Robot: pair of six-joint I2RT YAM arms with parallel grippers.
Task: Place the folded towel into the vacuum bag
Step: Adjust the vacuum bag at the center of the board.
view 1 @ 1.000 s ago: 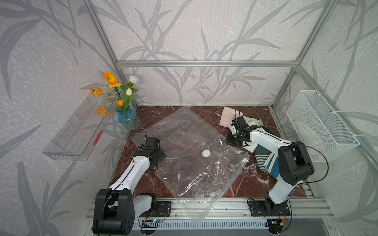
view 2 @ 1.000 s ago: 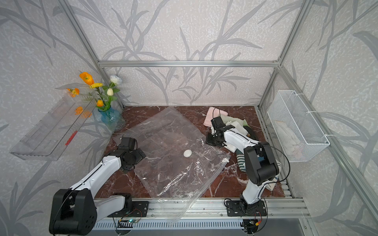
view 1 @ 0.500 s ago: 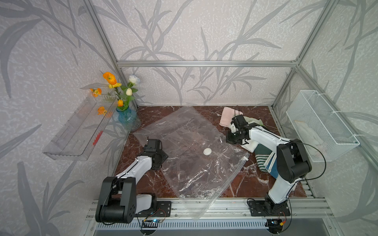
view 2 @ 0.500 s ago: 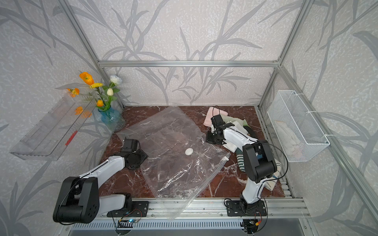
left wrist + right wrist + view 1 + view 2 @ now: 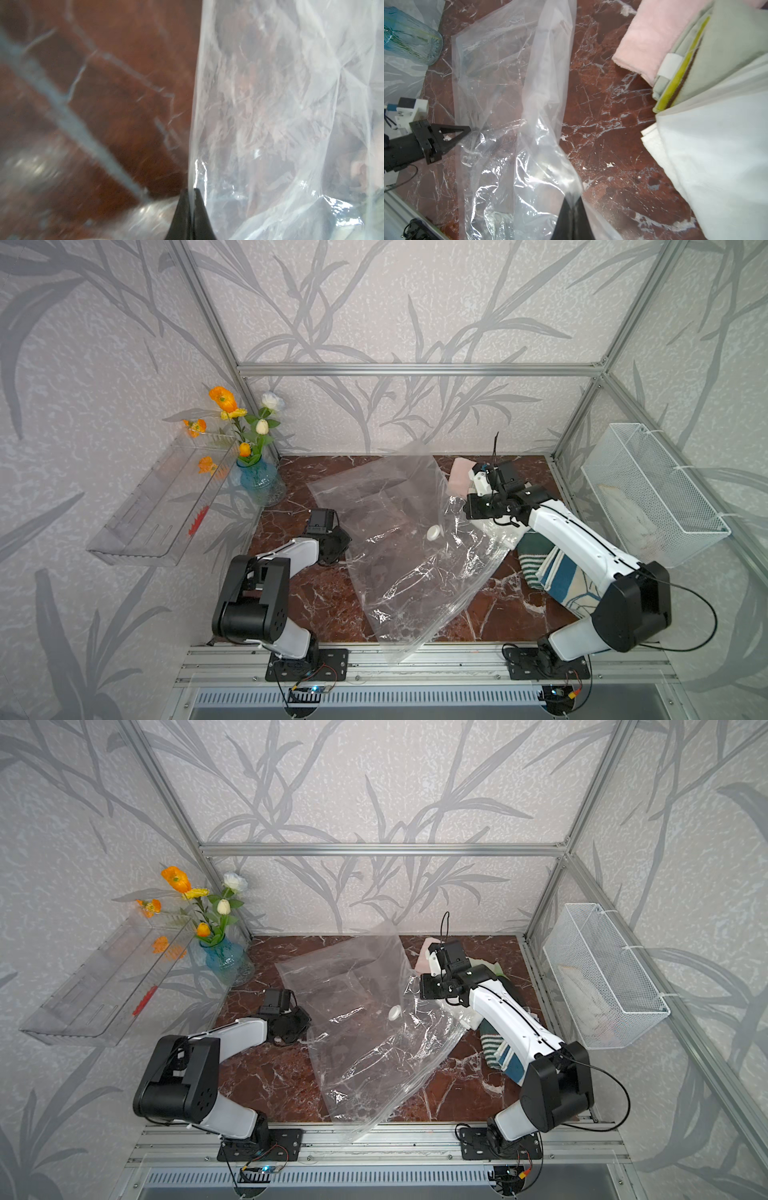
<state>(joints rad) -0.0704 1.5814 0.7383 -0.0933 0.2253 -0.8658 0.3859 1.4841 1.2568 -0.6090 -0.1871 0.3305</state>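
Where vacuum bag (image 5: pixel 399 564) lies: red marble tabletop (image 5: pixel 324 601), leaf-patterned walls (image 5: pixel 415 302).

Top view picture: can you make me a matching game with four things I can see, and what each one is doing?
Things:
1. large clear crinkly plastic vacuum bag
2. blue glass vase
3. white wire mesh basket
4. soft pink folded towel

What it is doing:
A. holds orange and white flowers
B. hangs on the side wall
C. pinched by the left pincer and the right pincer
D. lies on the dark red marble table, outside the bag

Pairs: 1-C, 2-A, 3-B, 4-D
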